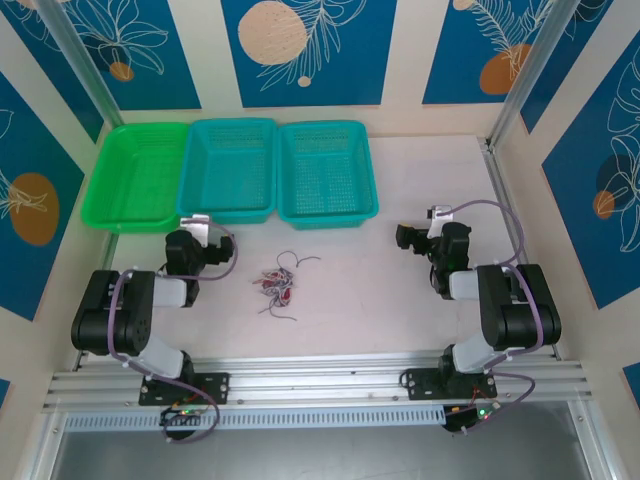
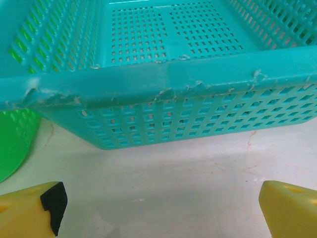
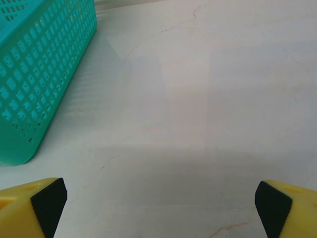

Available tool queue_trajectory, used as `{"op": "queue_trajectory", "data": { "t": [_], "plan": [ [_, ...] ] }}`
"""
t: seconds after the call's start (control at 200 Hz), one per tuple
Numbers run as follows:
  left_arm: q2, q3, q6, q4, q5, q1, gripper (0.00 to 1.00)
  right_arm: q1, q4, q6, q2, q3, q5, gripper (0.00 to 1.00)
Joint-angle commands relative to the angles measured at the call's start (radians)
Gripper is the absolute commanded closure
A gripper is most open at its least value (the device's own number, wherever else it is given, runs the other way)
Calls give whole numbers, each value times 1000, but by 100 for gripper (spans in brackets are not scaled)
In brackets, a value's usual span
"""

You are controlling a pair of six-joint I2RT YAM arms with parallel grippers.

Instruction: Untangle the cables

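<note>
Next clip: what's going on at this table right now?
Nothing is being handled yet. The cables lie in one tangled heap on the table, between the two arms and in front of a row of baskets. The left gripper is open and empty, facing the middle teal basket. The right gripper is also open, over bare table. Untangling has not begun.

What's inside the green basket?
Nothing that I can see. From above, the green basket has a bare mesh floor, and nothing covers it, so no part of the floor is hidden. The cables lie tangled on the table, outside the basket.
</note>
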Motion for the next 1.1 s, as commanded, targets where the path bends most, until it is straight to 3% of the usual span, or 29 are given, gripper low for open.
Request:
{"op": "queue_trajectory", "data": {
  "t": [0.0,0.57,0.73,0.82,0.92,0.995,1.095],
  "plan": [
    [-5,22,10,23,19,-4,0,-3,14,-23,-8,21,-15,1],
    [-5,21,10,23,19,-4,0,1,12,-23,-24,22,1,1],
    [-4,23,10,21,17,-3,0,58,-301,38,-299,63,163,1],
    [-5,21,12,22,15,-5,0,57,-440,132,-469,62,156,1],
    [-31,5,6,29,-7,-6,0,59,-753,311,-635,138,156,1],
    [-106,-25,9,23,-24,-17,0,57,-991,443,-700,227,91,1],
    [-284,13,-32,-212,-118,-42,0,76,-1159,494,-723,310,-108,1]
  ]
}}
